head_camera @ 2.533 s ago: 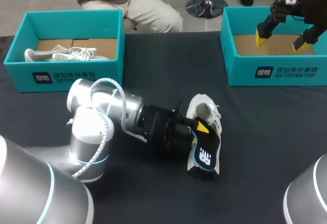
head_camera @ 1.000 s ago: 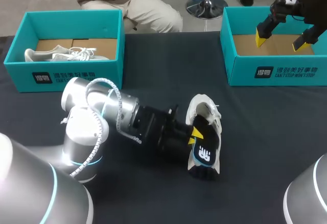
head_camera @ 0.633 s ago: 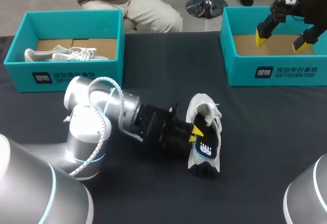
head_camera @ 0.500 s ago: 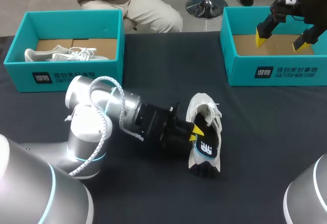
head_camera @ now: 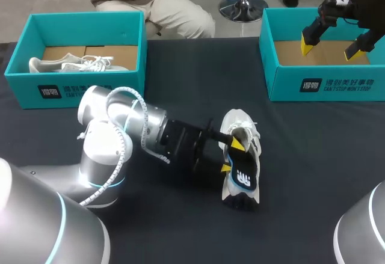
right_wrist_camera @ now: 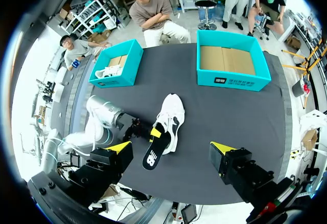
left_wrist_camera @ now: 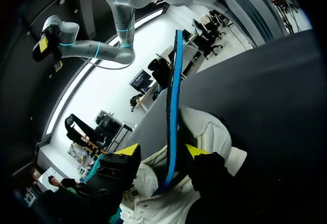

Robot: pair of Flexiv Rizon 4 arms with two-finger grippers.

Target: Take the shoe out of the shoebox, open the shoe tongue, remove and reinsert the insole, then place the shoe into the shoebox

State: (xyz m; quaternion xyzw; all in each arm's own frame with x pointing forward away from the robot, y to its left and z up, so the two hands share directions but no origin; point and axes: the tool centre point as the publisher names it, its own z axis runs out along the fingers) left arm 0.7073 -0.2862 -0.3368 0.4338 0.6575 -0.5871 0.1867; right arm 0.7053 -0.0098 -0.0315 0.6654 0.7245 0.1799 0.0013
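In the middle of the bench (head_camera: 313, 168), the shoe (head_camera: 239, 125) is laid with the insole (head_camera: 242, 178) only partly tucked in. The left gripper (head_camera: 232, 157) is seen with its fingers spread on either side of the insole, not pinching it. The insole could be bent or popped out if pushed crooked, as the shoe is held by nothing. Farther off, the right gripper (head_camera: 330, 50) is hung over the empty shoebox (head_camera: 325, 86), fingers spread wide, nothing held.

Left arm (head_camera: 120, 132) low, near level; left tool (head_camera: 232, 157) fingers apart. Right tool (head_camera: 331, 49) held high, fingers spread wide.
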